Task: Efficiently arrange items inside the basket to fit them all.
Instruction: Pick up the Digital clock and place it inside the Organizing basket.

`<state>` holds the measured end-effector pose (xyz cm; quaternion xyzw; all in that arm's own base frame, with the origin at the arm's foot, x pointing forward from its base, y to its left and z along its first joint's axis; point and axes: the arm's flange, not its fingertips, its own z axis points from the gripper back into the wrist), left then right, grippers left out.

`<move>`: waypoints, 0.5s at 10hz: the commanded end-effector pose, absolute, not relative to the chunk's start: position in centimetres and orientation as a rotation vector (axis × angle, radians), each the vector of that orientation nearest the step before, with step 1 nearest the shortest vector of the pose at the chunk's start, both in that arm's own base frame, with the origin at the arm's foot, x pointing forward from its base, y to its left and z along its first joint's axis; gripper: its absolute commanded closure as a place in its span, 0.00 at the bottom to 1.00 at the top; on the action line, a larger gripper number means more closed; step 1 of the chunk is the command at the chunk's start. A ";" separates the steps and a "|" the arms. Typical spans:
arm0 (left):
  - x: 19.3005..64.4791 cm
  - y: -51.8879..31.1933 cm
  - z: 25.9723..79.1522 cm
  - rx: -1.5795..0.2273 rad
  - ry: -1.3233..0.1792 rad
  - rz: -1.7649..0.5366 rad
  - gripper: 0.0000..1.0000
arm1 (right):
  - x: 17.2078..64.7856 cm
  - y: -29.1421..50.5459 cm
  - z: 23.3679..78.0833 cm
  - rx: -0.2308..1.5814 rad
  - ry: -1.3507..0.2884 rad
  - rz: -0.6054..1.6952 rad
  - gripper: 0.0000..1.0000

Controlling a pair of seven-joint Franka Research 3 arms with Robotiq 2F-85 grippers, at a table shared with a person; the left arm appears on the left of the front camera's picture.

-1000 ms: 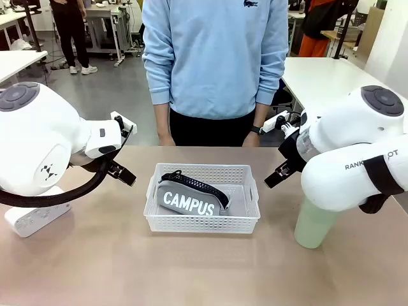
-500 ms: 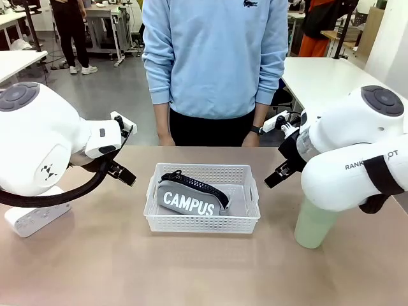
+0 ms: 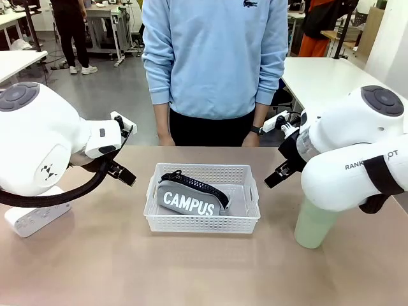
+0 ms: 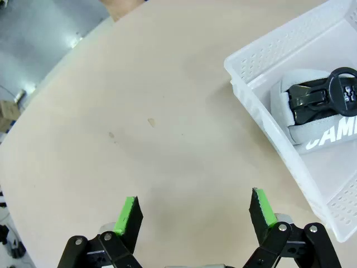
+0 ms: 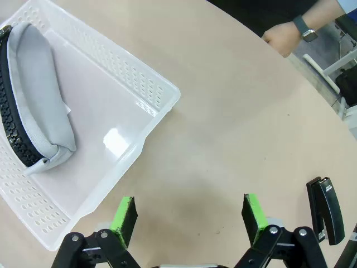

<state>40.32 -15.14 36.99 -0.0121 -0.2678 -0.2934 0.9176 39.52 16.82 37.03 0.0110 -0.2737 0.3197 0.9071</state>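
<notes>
So the basket [image 3: 202,223] sits mid-desk, a bit toward the far edge. The grey CAMPUS pouch [image 3: 188,201] lies inside it, tucked against the left end with its black strap [image 3: 194,183] on top, and only a strip of the floor at the right end is bare.

The other stuff is all outside on the desk:
- The pale green cup [image 3: 313,224] stands near the right edge, half hidden by the right arm.
- The white box device [image 3: 35,217] is by the left edge.
- The black stapler [image 5: 328,209] lies off past the right gripper [image 5: 188,209].

That gripper's fingers are spread wide, with nothing between them. Same for the left gripper [image 4: 195,206], over bare desk just left of the basket. The person stands at the far edge.
</notes>
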 end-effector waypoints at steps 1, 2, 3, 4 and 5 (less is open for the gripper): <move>40.3 -15.1 37.0 -0.025 -0.551 -0.604 0.00 | 39.5 16.8 37.0 0.023 -0.565 0.660 0.00; 40.3 -15.1 37.0 -0.025 -0.551 -0.604 0.00 | 39.5 16.8 37.0 0.023 -0.565 0.660 0.00; 40.3 -15.1 37.0 -0.025 -0.551 -0.604 0.00 | 39.5 16.8 37.0 0.023 -0.565 0.660 0.00; 40.3 -15.1 37.0 -0.025 -0.551 -0.603 0.00 | 39.5 16.7 37.8 -0.006 -0.521 0.659 0.00; 39.8 -14.3 38.4 -0.129 -0.485 -0.592 0.00 | 39.5 15.9 40.0 0.058 -0.531 0.632 0.00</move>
